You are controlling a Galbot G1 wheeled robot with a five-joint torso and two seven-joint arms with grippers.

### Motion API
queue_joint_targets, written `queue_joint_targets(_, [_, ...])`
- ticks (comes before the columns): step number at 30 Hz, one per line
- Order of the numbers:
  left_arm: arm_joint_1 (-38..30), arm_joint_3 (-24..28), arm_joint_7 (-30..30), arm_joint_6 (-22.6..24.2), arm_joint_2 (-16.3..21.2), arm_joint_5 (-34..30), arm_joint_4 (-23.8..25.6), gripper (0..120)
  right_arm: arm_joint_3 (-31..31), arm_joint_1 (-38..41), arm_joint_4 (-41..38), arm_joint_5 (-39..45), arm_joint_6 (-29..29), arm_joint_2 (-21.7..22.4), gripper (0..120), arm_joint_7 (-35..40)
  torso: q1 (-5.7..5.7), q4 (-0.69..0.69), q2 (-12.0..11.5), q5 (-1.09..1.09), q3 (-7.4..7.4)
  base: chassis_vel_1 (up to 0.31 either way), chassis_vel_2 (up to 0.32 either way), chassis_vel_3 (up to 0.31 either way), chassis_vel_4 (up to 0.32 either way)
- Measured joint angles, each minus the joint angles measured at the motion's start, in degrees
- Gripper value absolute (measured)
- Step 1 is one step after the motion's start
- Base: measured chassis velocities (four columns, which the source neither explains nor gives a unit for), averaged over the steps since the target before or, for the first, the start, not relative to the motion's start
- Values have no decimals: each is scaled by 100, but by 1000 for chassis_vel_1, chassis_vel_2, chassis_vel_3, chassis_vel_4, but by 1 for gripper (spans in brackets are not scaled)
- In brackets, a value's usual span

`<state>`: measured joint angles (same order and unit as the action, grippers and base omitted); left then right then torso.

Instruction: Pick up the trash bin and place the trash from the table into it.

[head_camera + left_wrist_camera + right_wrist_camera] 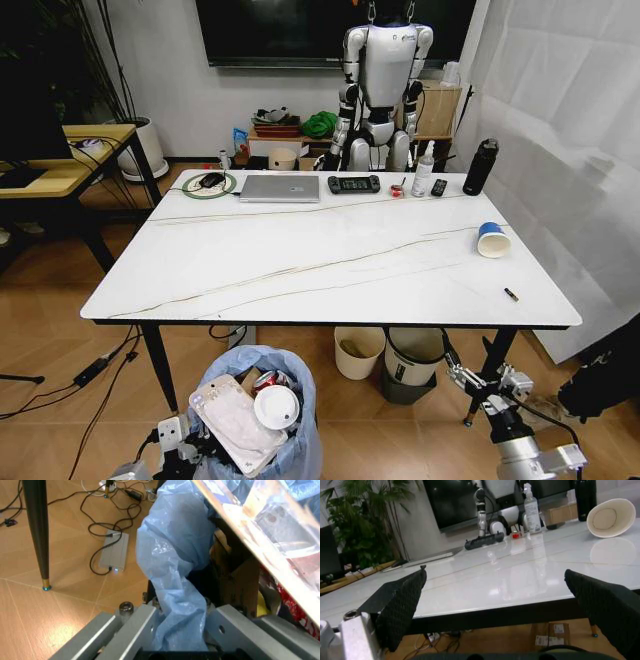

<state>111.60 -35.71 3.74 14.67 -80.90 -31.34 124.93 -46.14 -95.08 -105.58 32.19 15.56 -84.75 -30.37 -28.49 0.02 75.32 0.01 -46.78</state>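
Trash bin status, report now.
Left gripper shut on the trash bin bag, below the table edge. Right gripper open, empty, low at the front edge. Blue paper cup on its side on the tabletop. Nothing blocking.

A robotics lab or office: a white-and-black humanoid robot [385, 85] hangs at the far wall under a big dark wall screen [300, 30], behind the white marble-look table [300, 270] carrying a closed silver laptop [280, 187], with cables [90, 375] on the wooden floor.
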Motion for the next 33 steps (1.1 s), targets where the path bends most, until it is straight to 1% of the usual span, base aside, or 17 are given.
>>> queue_joint_targets(17, [-5, 88, 0, -1, -119, 61, -4, 0, 14, 106, 74, 192, -55, 103, 100, -9, 0, 0, 0, -1, 0, 0, 0, 0, 0])
queue_joint_targets(33, [-18, 118, 5, -1, -144, 70, -27, 0, -12, 136, 97, 297, -78, 140, 100, -17, 0, 0, 0, -1, 0, -58, -59, 53, 52])
